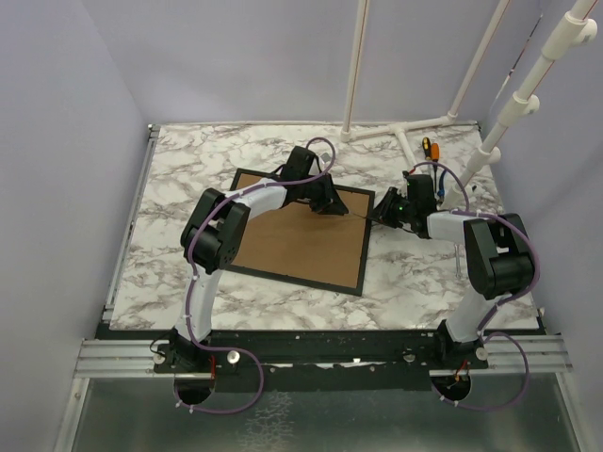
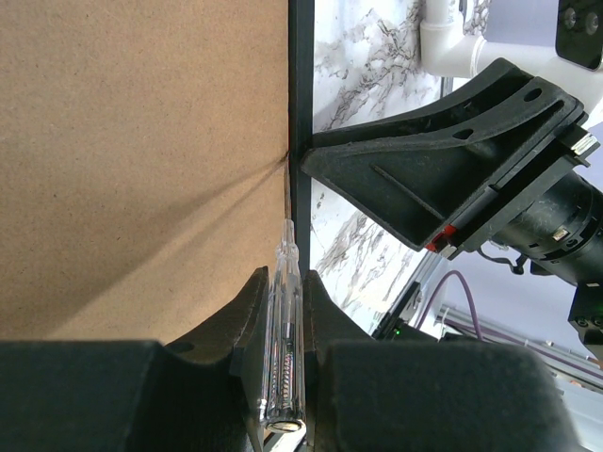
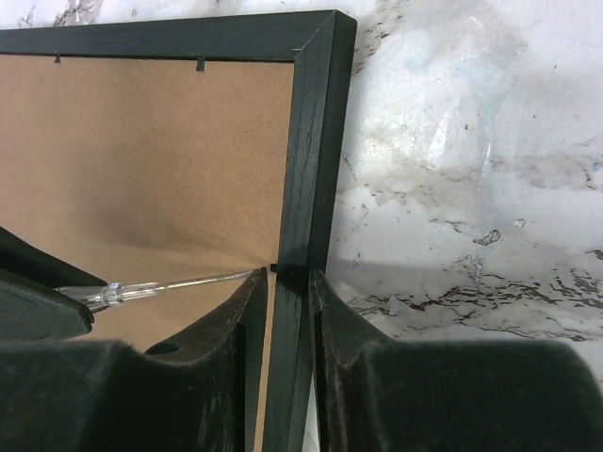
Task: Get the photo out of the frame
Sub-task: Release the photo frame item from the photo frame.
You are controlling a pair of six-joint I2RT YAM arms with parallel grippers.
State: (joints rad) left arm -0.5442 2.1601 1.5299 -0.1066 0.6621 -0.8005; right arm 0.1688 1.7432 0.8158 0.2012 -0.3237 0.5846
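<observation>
The frame (image 1: pixel 301 240) lies face down on the marble table, its brown back (image 2: pixel 141 160) up inside a thin black border (image 3: pixel 311 141). The photo is hidden under the backing. My left gripper (image 2: pixel 285 287) is shut on a clear-handled screwdriver (image 2: pixel 285 348). The screwdriver's metal tip (image 3: pixel 212 278) touches the inner side of the frame's right border. My right gripper (image 3: pixel 287 278) is partly open around that same border, one finger (image 3: pixel 240 325) over the backing and the other outside on the table. Both grippers, left (image 1: pixel 330 202) and right (image 1: pixel 380 212), meet at the frame's right edge.
An orange-handled tool (image 1: pixel 426 147) lies at the back right of the table. A white pipe stand (image 1: pixel 405 132) rises from the table's back edge. Purple walls close in on the left, the back and the right.
</observation>
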